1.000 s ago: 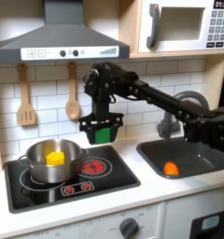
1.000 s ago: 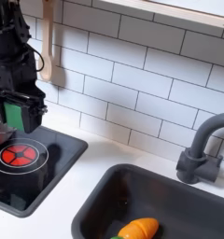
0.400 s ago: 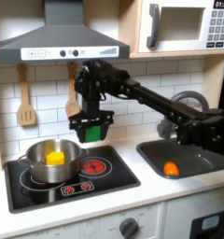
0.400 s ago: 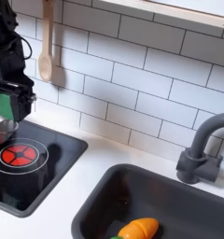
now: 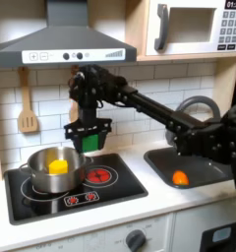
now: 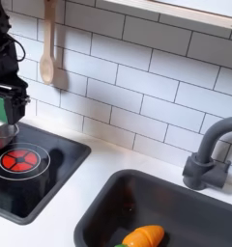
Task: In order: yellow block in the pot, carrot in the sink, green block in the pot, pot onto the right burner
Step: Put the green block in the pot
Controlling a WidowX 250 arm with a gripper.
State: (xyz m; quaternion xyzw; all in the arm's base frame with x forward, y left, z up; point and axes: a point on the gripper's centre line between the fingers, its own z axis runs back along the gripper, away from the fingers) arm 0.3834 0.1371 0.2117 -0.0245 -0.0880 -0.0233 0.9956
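The gripper (image 5: 90,139) is holding the green block (image 5: 91,140) pinched in its jaws, just beside the pot (image 5: 53,171) rim. Releasing here is risking a bounce off the rim onto the stove's burner (image 5: 96,176).

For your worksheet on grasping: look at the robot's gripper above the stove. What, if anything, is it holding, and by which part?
The gripper holds the green block, pinched by its two opposite sides between the fingers, in the air beside the pot rim in the first exterior view.
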